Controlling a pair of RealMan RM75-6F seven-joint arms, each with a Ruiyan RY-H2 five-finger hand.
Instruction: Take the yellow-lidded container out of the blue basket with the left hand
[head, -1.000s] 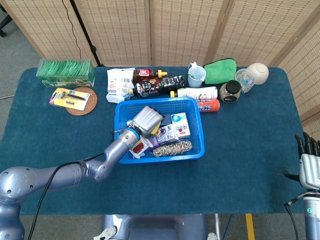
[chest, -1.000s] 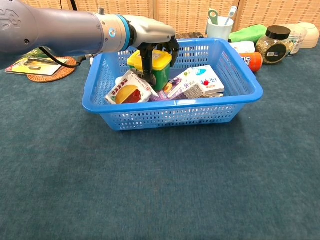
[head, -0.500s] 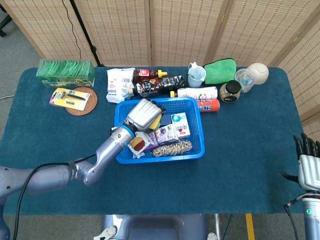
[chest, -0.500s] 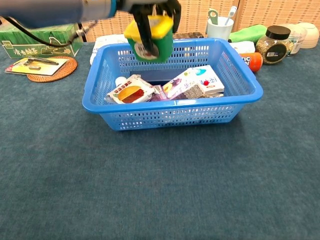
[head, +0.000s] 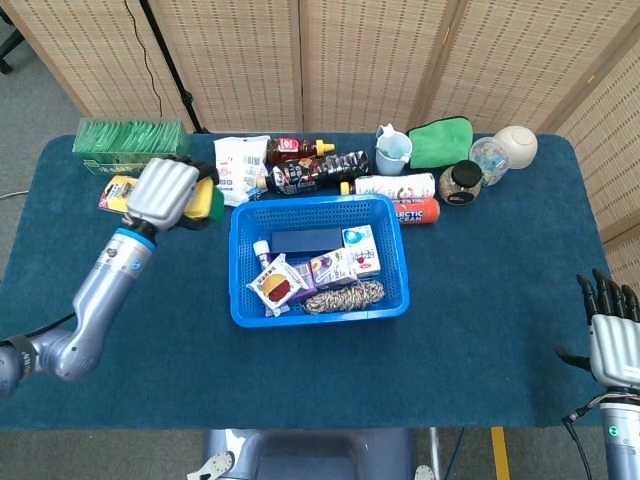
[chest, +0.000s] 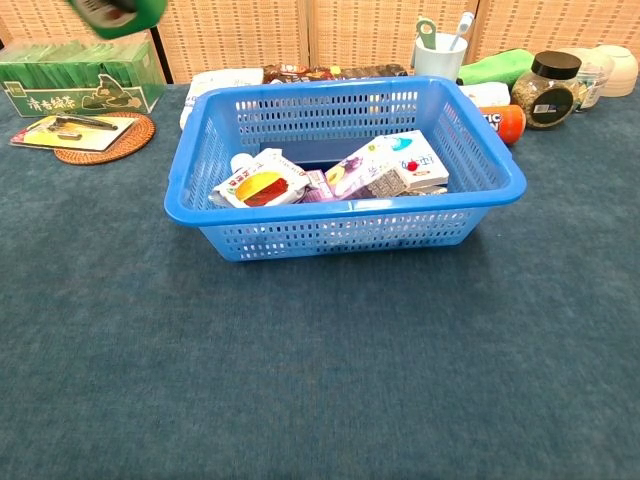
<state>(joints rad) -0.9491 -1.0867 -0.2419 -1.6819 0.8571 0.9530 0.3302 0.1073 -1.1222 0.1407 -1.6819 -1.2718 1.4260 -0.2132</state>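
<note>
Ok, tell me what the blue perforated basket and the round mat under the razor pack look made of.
The blue perforated basket: likely moulded plastic, with a smooth, slightly glossy rim and uniform slotted walls. The round brown mat: seemingly woven fibre such as rattan, matte with concentric ridges; cork cannot be excluded.

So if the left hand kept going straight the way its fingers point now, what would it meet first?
The left hand holds the yellow-lidded container, fingers pointing toward the table's far edge. Probably the white packet comes first, but depth is unclear: the hand is raised and might pass over it.
</note>
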